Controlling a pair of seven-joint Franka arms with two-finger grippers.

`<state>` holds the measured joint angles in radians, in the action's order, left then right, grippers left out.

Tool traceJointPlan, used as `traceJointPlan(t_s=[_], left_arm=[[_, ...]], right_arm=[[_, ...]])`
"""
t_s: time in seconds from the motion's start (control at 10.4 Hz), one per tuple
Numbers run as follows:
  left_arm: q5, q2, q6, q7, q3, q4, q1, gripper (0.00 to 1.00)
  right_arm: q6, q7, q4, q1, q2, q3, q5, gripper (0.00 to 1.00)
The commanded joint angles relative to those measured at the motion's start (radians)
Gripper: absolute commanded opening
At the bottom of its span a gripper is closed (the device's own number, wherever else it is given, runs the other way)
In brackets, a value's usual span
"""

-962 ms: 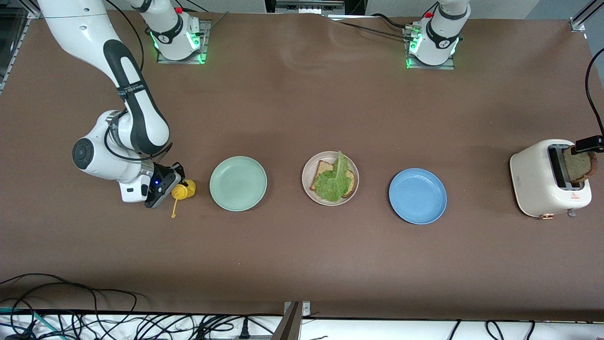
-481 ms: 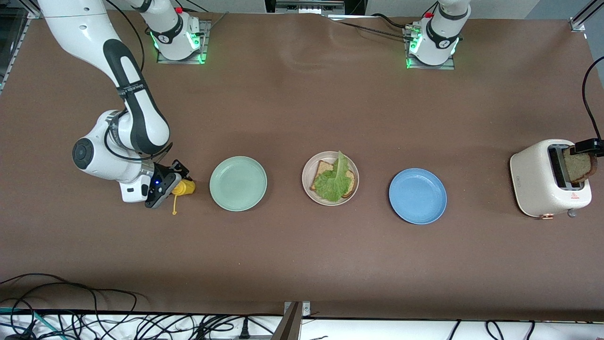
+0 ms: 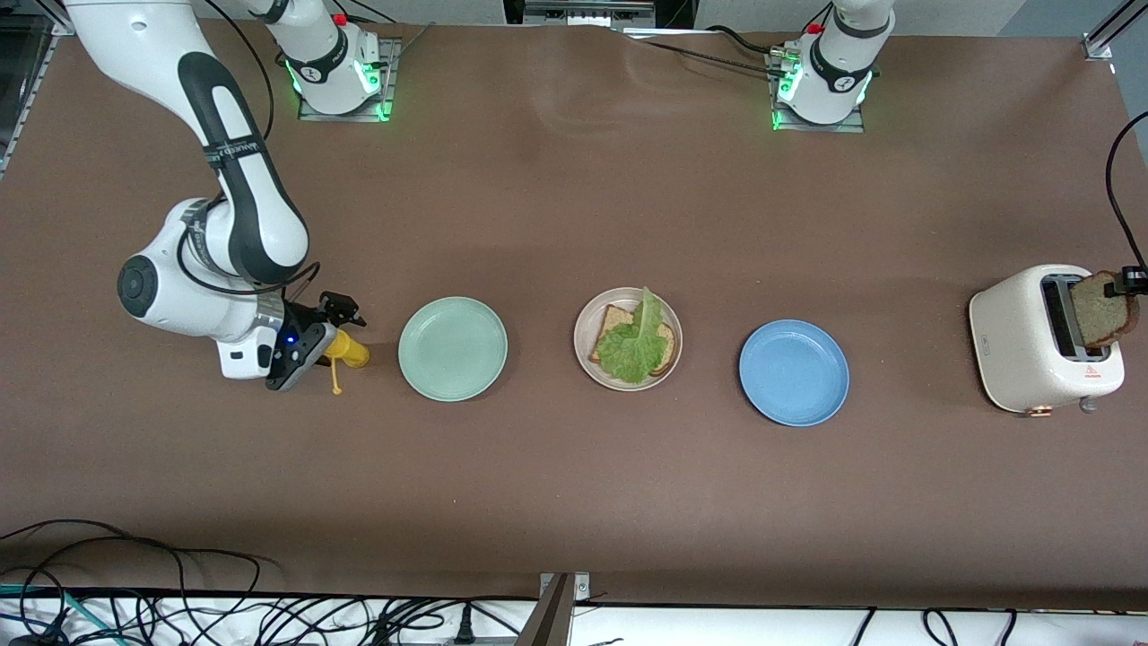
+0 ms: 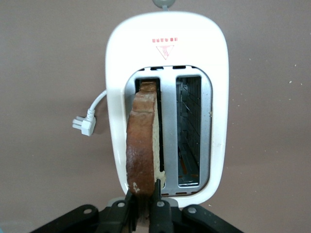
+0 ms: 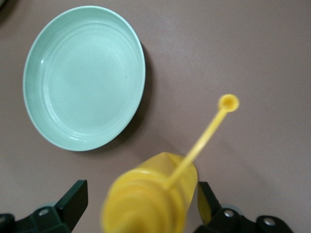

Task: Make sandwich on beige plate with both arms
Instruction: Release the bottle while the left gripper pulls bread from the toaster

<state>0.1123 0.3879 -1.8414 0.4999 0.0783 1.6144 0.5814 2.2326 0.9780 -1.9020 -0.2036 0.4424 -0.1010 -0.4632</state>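
Note:
The beige plate (image 3: pixel 580 341) stands mid-table with a brown bread slice (image 3: pixel 616 318) on it and a green lettuce leaf (image 3: pixel 635 346) on top. A second bread slice (image 3: pixel 1100 310) sticks out of the white toaster (image 3: pixel 1022 345) at the left arm's end of the table. My left gripper (image 3: pixel 1126 284) is shut on its top edge. The left wrist view shows that slice (image 4: pixel 142 141) pinched by my left gripper (image 4: pixel 144 188) over the toaster (image 4: pixel 165 63) slot. My right gripper (image 3: pixel 334 334) is open around the yellow squeeze bottle (image 3: pixel 350 353).
A mint-green plate (image 3: pixel 453 348) stands beside the bottle, and it fills one corner of the right wrist view (image 5: pixel 82 77). A blue plate (image 3: pixel 794 372) sits between the beige plate and the toaster. The bottle (image 5: pixel 150 194) has a tethered cap (image 5: pixel 228 103) hanging out. The toaster's plug (image 4: pixel 82 125) lies loose.
My right gripper has opened off the yellow bottle and lifted a little. My left gripper has closed on the bread slice in the toaster.

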Motion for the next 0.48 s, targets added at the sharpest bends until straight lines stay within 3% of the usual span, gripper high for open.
traceJointPlan(t_s=[0.0,0.38], left_arm=[[-0.019,-0.012,0.054,0.017,0.014,-0.062,0.011,0.0],[-0.037,-0.064,0.236,0.028,0.05,-0.172,-0.002,0.0]], right_arm=[[-0.092,-0.009,-0.003,0.015,-0.04,-0.031,-0.008,1.0],[-0.166,-0.012,0.012,0.026,-0.065,-0.074,0.046,1.0]])
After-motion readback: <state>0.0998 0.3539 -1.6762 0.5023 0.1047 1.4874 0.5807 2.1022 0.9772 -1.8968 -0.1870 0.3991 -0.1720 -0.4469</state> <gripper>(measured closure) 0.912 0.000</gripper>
